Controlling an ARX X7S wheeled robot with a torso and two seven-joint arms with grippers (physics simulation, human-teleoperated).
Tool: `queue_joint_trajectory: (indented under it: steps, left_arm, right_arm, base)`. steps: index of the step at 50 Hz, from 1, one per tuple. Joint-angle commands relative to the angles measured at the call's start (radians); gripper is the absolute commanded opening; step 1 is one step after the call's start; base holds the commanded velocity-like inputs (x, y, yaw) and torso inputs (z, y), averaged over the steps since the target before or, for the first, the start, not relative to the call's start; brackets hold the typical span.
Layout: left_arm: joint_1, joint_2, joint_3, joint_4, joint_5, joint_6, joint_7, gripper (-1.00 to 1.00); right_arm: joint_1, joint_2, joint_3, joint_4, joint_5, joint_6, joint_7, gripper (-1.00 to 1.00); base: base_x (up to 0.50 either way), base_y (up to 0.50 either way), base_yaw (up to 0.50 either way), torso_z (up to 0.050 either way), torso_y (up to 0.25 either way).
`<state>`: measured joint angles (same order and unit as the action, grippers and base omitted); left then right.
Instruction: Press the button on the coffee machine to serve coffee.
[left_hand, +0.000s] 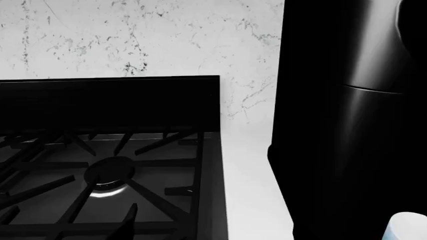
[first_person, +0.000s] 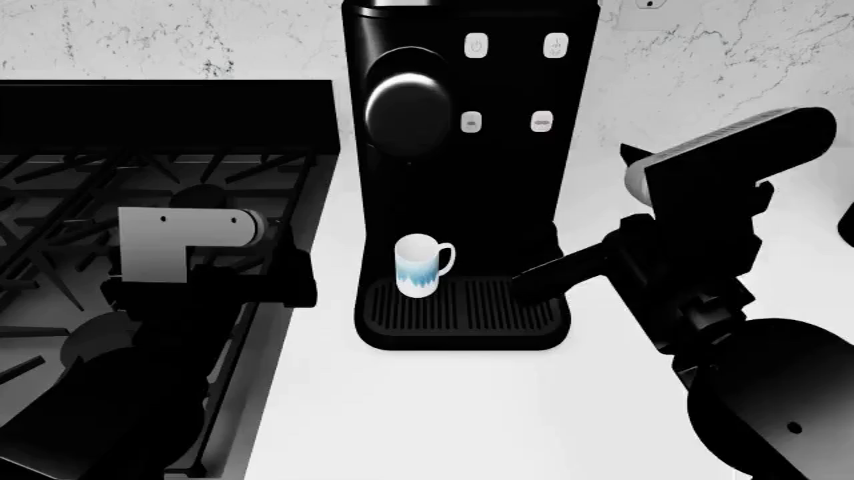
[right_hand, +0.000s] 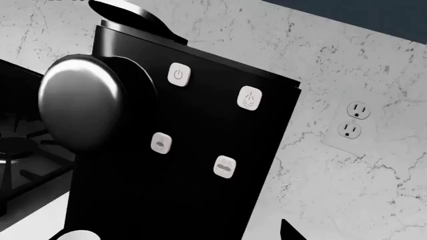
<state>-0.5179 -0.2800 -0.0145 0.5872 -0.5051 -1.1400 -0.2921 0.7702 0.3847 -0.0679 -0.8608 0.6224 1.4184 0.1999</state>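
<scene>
The tall black coffee machine (first_person: 507, 190) stands at the back of the white counter, with its round brew head (first_person: 407, 115) and four small white buttons (first_person: 541, 121). A white-and-blue mug (first_person: 422, 264) stands on the ribbed drip tray (first_person: 494, 305) under the brew head. No stream of coffee shows. My right gripper (first_person: 530, 283) hangs low by the tray's right side, below the buttons; its jaws are dark and unclear. The right wrist view faces the machine (right_hand: 200, 200) and its buttons (right_hand: 225, 166). My left gripper (first_person: 294, 275) hovers left of the machine at the stove edge.
A black gas stove (first_person: 120, 170) fills the left side and also shows in the left wrist view (left_hand: 107, 170), beside the machine's side wall (left_hand: 347, 125). A wall outlet (right_hand: 353, 120) sits right of the machine. White counter (first_person: 441, 410) lies in front.
</scene>
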Motion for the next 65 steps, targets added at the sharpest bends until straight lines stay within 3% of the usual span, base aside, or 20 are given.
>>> queue_joint_trajectory:
  steps: [1,8,27,28,65]
  left_arm:
    - [0.005,-0.006,-0.002,0.002,-0.009,0.001,0.001,1.0]
    - [0.008,-0.011,0.003,0.006,-0.011,0.0,-0.001,1.0]
    - [0.008,-0.014,0.007,0.001,-0.017,0.004,-0.01,1.0]
    - [0.011,-0.016,0.006,0.001,-0.017,0.006,-0.009,1.0]
    - [0.019,-0.025,0.008,-0.003,-0.03,0.02,-0.021,1.0]
  right_arm:
    - [0.127,0.079,-0.19,0.06,0.004,-0.049,-0.083,1.0]
    - [0.137,0.138,-0.289,0.183,-0.056,-0.239,-0.191,1.0]
    - [0.254,0.167,-0.44,0.28,-0.126,-0.261,-0.245,1.0]
    - [0.263,0.161,-0.44,0.278,-0.126,-0.254,-0.241,-1.0]
    - [0.302,0.111,-0.491,0.325,-0.157,-0.337,-0.239,-1.0]
  base:
    - [0.0,0.0,0.0,0.0,0.0]
    - [0.0,0.0,0.0,0.0,0.0]
    - [0.0,0.0,0.0,0.0,0.0]
    - [0.0,0.0,0.0,0.0,0.0]
    - [0.0,0.0,0.0,0.0,0.0]
